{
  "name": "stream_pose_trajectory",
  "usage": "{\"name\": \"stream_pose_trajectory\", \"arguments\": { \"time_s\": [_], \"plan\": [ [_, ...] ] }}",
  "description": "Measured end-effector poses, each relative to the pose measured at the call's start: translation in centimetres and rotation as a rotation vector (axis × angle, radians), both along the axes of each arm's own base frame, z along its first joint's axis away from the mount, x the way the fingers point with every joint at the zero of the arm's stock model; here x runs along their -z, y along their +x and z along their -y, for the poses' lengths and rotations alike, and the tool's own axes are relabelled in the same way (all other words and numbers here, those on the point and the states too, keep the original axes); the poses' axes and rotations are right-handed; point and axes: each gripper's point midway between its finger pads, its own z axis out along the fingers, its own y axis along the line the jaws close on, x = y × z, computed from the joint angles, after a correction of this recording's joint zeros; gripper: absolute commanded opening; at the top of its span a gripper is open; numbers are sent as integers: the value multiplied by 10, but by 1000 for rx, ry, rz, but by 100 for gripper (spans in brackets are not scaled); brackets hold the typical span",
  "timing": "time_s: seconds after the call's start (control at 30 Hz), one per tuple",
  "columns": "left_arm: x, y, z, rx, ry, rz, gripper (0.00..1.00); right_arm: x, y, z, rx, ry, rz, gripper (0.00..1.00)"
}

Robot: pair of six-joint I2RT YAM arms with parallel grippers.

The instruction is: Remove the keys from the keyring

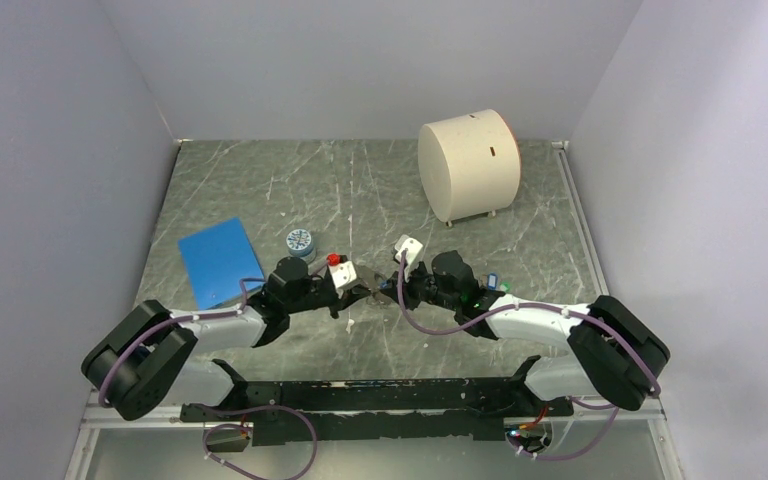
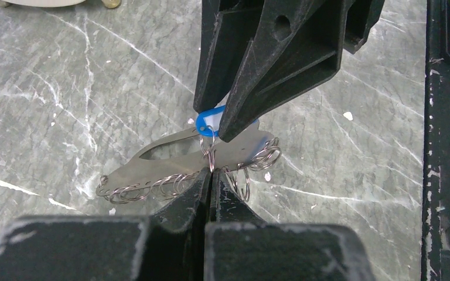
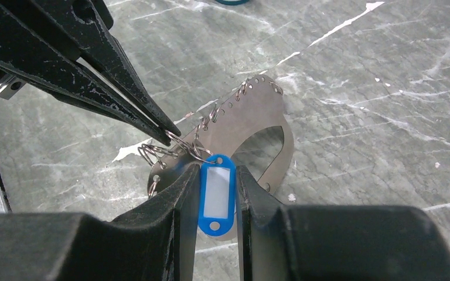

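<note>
the right claw (image 3: 215,174) is almost closed, and its two fingers press the sides of a blue key (image 3: 217,202). the left claw (image 2: 211,182) is closed tight, and its tips pinch the little wire ring (image 3: 186,150) that ties this key on. past that is the keyring (image 3: 272,137), a flat grey loop with many small rings along one edge. it is on the worktop (image 3: 357,70) or just above it; we cannot tell which. we think we are partway through taking this blue key off. next the claws should pull slowly apart, so the key slips free.
</note>
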Motion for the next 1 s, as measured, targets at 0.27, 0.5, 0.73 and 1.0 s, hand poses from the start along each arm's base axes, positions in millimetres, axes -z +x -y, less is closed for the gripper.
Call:
{"name": "stream_pose_trajectory", "arguments": {
  "time_s": [0.27,0.5,0.73,1.0],
  "plan": [
    [-4,2,-3,-33,-29,-1,2,1,0,-2,-7,5,2,0],
    [-8,3,-2,-36,-52,-10,3,3,0,-3,-12,4,-2,0],
    [-6,-4,-1,11,-47,-20,3,1,1,-4,-15,17,0,0],
    [-7,-6,1,40,-29,-14,3,-5,2,-3,-20,35,2,0]
  ]
}}
